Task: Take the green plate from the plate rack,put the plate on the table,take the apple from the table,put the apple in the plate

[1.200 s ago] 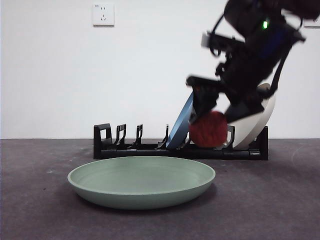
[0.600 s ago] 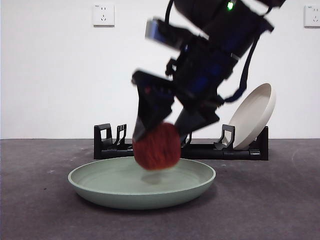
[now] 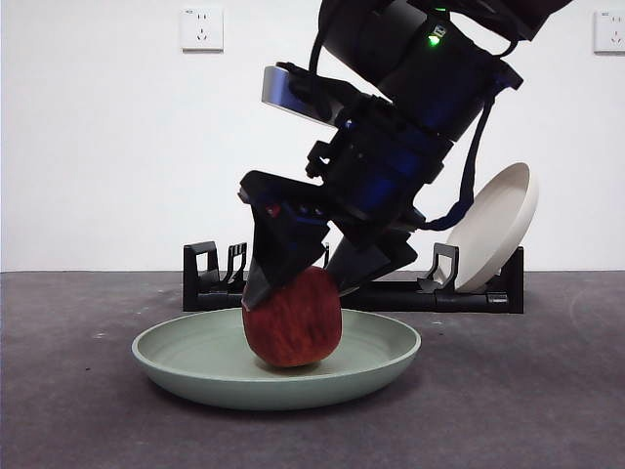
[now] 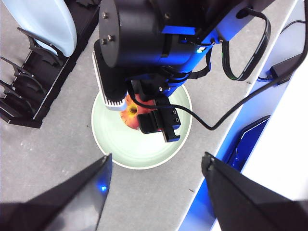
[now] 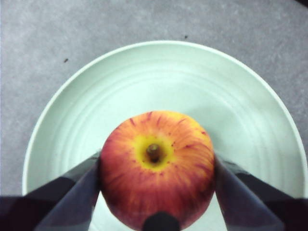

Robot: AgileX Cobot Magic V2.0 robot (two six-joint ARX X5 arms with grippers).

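The green plate (image 3: 195, 366) lies flat on the table (image 3: 527, 391) in front of the plate rack (image 3: 210, 283). The red apple (image 3: 293, 318) stands in the middle of the plate, stem up, its underside down on the plate's floor. My right gripper (image 3: 298, 283) comes down from above, shut on the apple, one jaw on each side. In the right wrist view the apple (image 5: 156, 168) fills the gap between the jaws over the plate (image 5: 144, 72). My left gripper (image 4: 156, 168) hangs open high above, looking down on the plate (image 4: 120, 144) and the right arm.
A beige plate (image 3: 498, 225) leans in the rack's right end. A pale blue plate (image 4: 43, 19) stands in the rack (image 4: 38, 72), hidden by the arm in the front view. The table's edge (image 4: 226, 139) runs close beside the green plate.
The right gripper carried the apple from in front of the rack leftward and down. The apple hovered over the plate half a second ago and now rests in it.
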